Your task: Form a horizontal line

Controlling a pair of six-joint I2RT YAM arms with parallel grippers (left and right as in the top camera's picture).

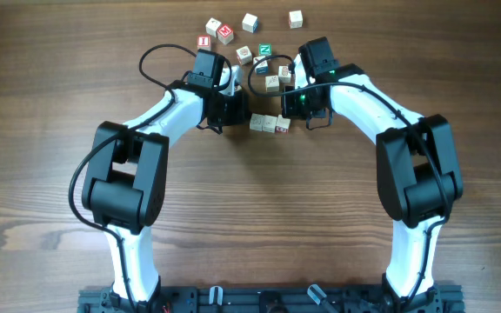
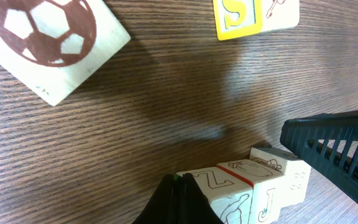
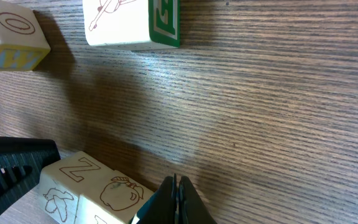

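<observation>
1. My left claw [image 2: 178, 186] and right claw [image 3: 178, 186] are both clenched and empty. The horizontal line [image 1: 269, 124] lies on the table [image 1: 250, 217] between them, just beside each tip.
2. Bare wood opens toward my base, while loose letter cubes [image 1: 250, 22] scatter on the far side.
3. The line is pale wooden cubes touching side to side, showing a Z, drawings and a red stripe.

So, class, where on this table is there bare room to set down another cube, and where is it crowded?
Free: the bare wood on the robot's side of the row of cubes, between left arm and right arm; also outside each arm. Crowded: the far edge, where loose cubes scatter.
</observation>
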